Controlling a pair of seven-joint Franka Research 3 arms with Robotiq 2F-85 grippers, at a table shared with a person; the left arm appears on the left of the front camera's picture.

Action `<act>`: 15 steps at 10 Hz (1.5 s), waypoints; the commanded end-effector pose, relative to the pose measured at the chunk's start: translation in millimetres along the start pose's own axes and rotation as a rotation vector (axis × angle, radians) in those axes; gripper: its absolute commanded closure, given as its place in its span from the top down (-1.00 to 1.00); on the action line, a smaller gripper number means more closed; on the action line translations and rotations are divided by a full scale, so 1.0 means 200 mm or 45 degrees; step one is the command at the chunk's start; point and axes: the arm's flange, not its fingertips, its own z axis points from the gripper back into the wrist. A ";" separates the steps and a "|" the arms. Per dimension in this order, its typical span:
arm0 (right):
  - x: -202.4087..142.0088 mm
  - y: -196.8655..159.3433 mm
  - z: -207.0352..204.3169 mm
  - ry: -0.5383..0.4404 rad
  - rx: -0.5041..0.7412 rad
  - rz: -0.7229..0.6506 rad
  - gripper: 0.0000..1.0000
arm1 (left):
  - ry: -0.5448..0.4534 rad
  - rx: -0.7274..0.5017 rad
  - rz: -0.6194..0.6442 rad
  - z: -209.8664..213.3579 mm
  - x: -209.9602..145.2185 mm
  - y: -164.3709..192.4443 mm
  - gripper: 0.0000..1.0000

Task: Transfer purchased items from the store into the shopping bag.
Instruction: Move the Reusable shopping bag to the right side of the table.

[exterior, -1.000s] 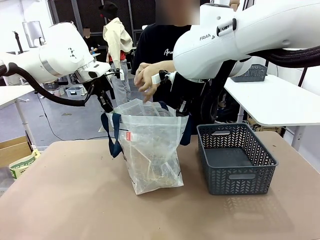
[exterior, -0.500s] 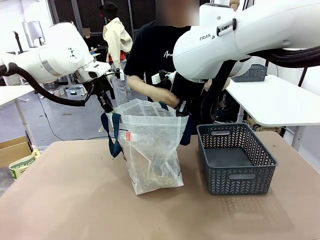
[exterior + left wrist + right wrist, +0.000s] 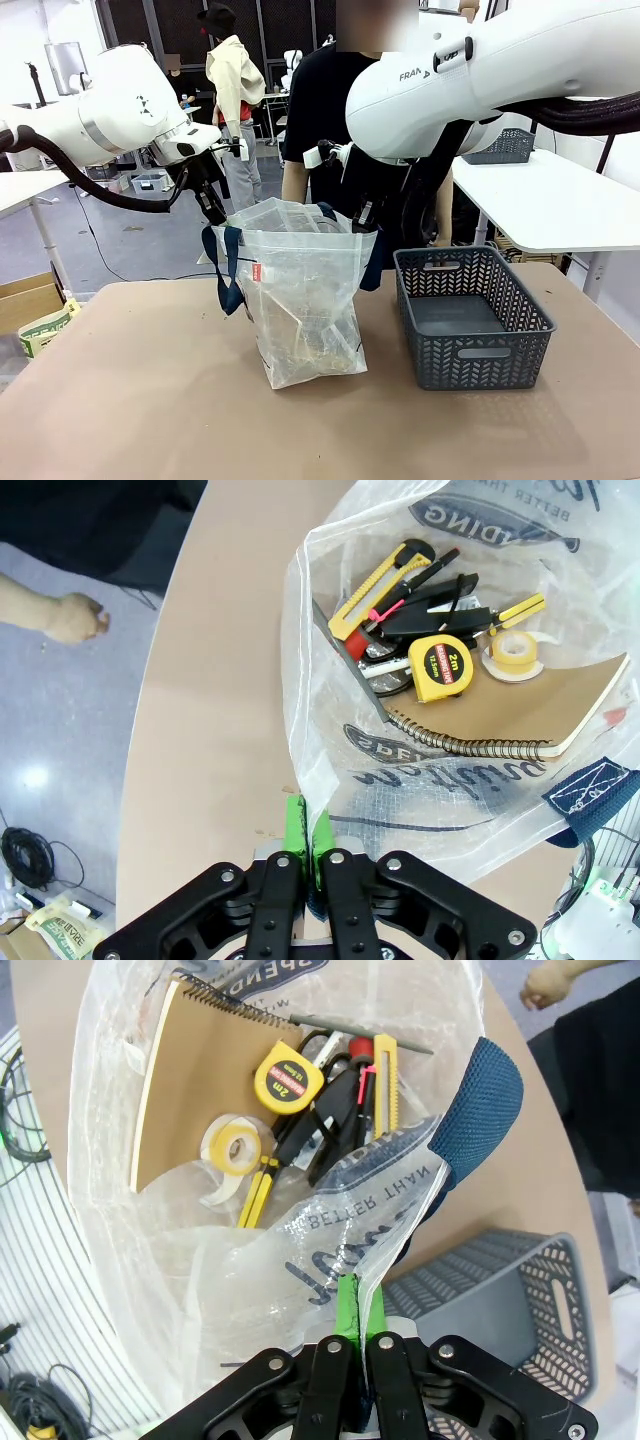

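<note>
The shopping bag [image 3: 300, 300], translucent plastic with navy handles, stands upright mid-table with its mouth held apart. My left gripper [image 3: 215, 212] is shut on the bag's left rim, its green pads [image 3: 296, 820] pinching the plastic. My right gripper [image 3: 362, 215] is shut on the right rim beside a navy handle [image 3: 480, 1090]. Inside the bag [image 3: 420, 780] lie the purchased items: a brown spiral notebook [image 3: 520, 715], a yellow tape measure [image 3: 445, 665], a tape roll [image 3: 512, 650], a yellow utility knife [image 3: 375, 585] and pens. The right wrist view shows the same notebook [image 3: 190, 1080] and tape measure [image 3: 285, 1080].
A dark grey lattice basket [image 3: 470, 320] stands right of the bag with nothing in it. A person [image 3: 330, 100] stands behind the bag with arms lowered; one hand [image 3: 75, 615] hangs beyond the table's far edge. A cardboard box [image 3: 25, 300] sits off the table's left.
The person's hands, raised over the bag's mouth a second ago, reached down to it and then drew back to the person's sides. Both grippers and the bag have stayed put.
</note>
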 end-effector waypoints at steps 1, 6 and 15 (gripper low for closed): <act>-0.01 0.00 0.00 0.006 -0.002 0.001 -1.00 | 0.001 0.000 0.001 0.00 -0.01 0.00 -1.00; -0.01 0.00 0.00 0.006 -0.002 0.001 -1.00 | 0.001 0.000 0.001 0.00 -0.01 0.00 -1.00; -0.01 0.00 0.00 0.006 -0.002 0.001 -1.00 | 0.001 0.000 0.001 0.00 -0.01 0.00 -1.00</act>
